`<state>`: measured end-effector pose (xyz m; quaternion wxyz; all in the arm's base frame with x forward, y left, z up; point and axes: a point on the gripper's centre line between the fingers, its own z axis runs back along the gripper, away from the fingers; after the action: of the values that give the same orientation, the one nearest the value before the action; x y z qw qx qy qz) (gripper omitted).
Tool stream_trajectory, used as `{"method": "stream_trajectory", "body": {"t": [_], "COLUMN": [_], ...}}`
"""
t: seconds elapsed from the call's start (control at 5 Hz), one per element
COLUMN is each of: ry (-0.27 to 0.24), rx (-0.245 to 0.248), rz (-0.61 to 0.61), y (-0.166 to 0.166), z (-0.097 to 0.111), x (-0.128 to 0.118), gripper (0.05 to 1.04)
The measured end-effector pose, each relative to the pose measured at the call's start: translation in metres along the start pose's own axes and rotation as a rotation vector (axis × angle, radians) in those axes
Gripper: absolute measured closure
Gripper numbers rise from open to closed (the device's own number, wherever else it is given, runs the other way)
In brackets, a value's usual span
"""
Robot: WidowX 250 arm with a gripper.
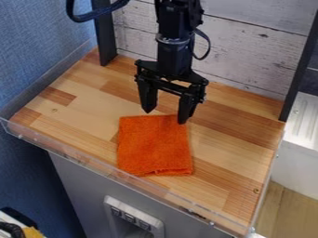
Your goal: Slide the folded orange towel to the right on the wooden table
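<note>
The black gripper point(164, 117) hangs down from the top of the view, over the back edge of an orange cloth point(154, 148). Its two fingers are spread apart with nothing held between them. The right fingertip is at or just above the cloth's back right corner, and whether it touches cannot be told. The left fingertip is just behind the cloth's back edge. The cloth lies flat in a rough rectangle on the wooden surface point(231, 139), its front edge slightly uneven near the front of the board.
A clear low rim point(93, 163) runs along the board's front edge. Black posts point(103, 35) stand at the back left and back right, with a whitish plank wall point(248, 46) behind the arm. A white ridged tray point(305, 122) is beyond the right edge.
</note>
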<state>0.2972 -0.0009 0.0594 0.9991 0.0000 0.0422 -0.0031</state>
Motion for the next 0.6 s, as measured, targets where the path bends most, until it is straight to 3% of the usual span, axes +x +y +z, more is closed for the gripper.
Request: {"method": "stream_trajectory", "body": {"t": [0.4,0.6], "ry": [-0.003,-0.043], "rx": [-0.004,-0.016], "rz": [0.017,0.038], "y": [0.003,0.0059], "z": [-0.0138,-0.014], "x": [-0.0109,-0.0144], "gripper": [0.083,0.141]}}
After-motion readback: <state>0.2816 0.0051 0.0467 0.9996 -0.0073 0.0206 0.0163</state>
